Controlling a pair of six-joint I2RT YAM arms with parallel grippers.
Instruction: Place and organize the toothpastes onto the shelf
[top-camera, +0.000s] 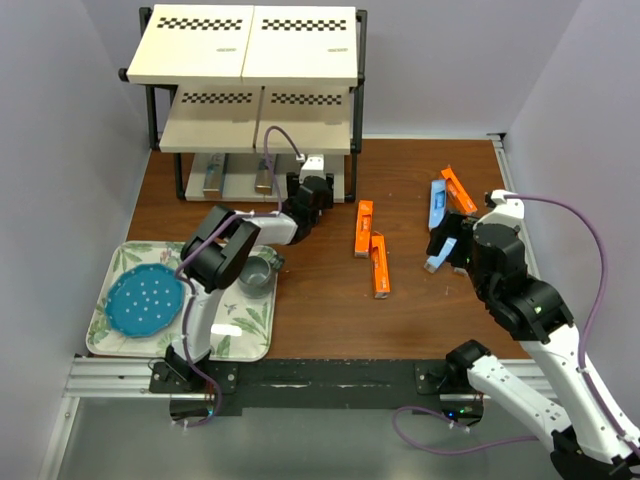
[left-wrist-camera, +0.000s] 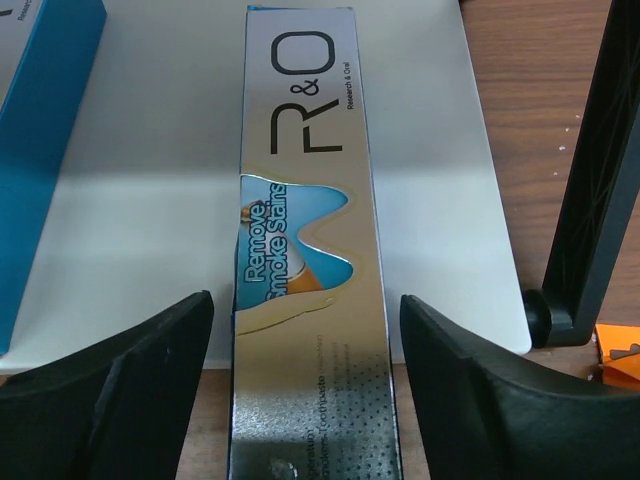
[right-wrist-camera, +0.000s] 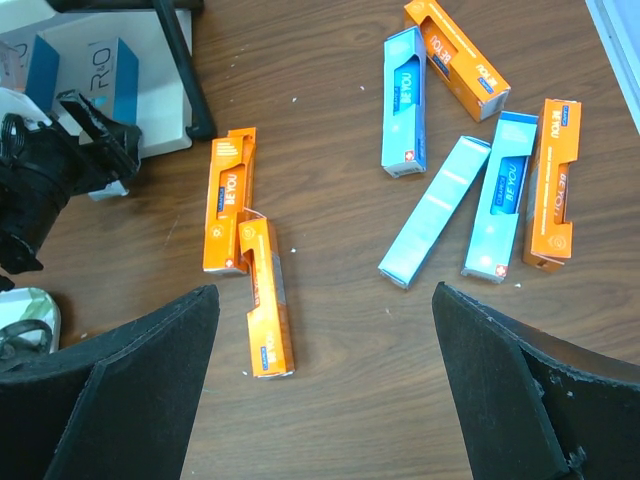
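A shiny metallic toothpaste box (left-wrist-camera: 305, 200) lies lengthwise on the bottom board (left-wrist-camera: 150, 200) of the shelf (top-camera: 250, 45). My left gripper (left-wrist-camera: 307, 300) is open around its near end, with a gap on each side. A blue box (left-wrist-camera: 40, 130) lies to its left on the same board. On the table lie two orange boxes (right-wrist-camera: 228, 200) (right-wrist-camera: 265, 300). Farther right are light blue boxes (right-wrist-camera: 403, 100) (right-wrist-camera: 435, 210) (right-wrist-camera: 503, 195) and orange ones (right-wrist-camera: 455, 55) (right-wrist-camera: 553, 180). My right gripper (right-wrist-camera: 325, 300) hangs open above the bare wood between the two groups, holding nothing.
A leaf-patterned tray (top-camera: 250, 325) at the near left carries a round blue plate (top-camera: 145, 303) and a small metal cup (top-camera: 258, 272). The shelf's black corner post (left-wrist-camera: 590, 200) stands just right of my left gripper. Walls close in on both sides.
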